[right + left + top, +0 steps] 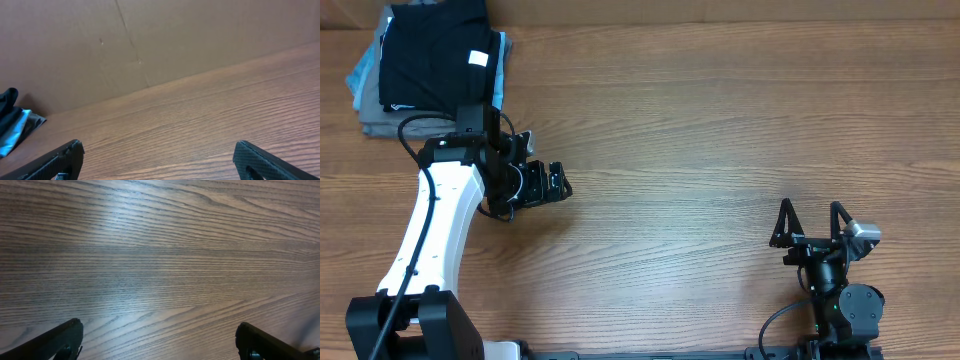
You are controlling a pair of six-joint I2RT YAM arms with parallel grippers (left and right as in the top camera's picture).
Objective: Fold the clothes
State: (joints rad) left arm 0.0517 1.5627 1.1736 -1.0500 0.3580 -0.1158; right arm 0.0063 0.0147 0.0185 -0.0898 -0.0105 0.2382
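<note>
Lying folded: soft black clothes (430,55)

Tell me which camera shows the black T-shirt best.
Overhead: the black T-shirt lies atop a garment stack, white tag visible. Right wrist catches only a dark sliver at its left edge; left wrist shows only tabletop.

The desk (720,120) is brown wood with long wavy lines running across it. A soft white shine (125,220) lies on the desk top. Behind the desk stands a plain brown wall (200,35) with a thin line (127,30) running down it.
</note>
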